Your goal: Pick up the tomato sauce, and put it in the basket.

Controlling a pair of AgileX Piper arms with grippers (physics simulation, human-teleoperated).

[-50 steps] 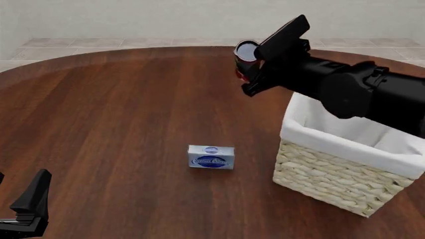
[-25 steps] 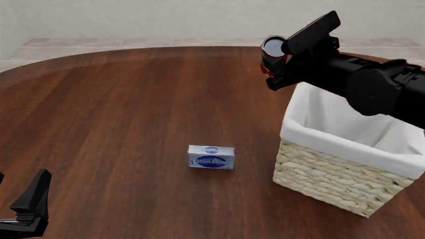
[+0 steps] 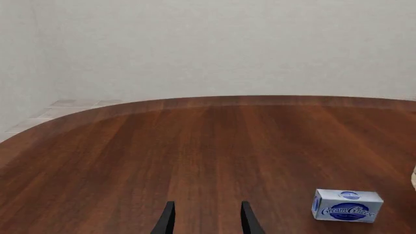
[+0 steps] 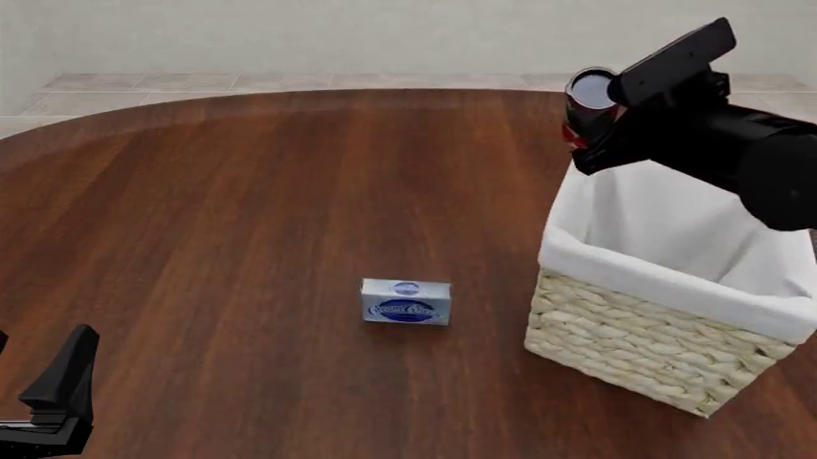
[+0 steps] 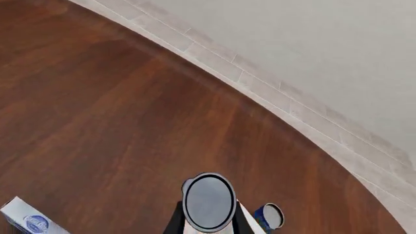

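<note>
Right gripper (image 4: pixel 598 120) was clamped on the small red-labelled, silver-topped tomato sauce can (image 4: pixel 588 103), above the far-left corner of the pale wicker basket (image 4: pixel 651 344). Left gripper (image 3: pixel 206 222) hung low, jaws apart, nothing between them.

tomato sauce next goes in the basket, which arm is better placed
Right. The right gripper already holds the tomato sauce raised by the basket rim; the left gripper is open and far off.

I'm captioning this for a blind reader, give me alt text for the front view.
The right tool holds the tomato sauce in the air beside the basket's far corner. A blue-and-white box lies on the round wooden table; the left tool rests open at the near edge.
</note>
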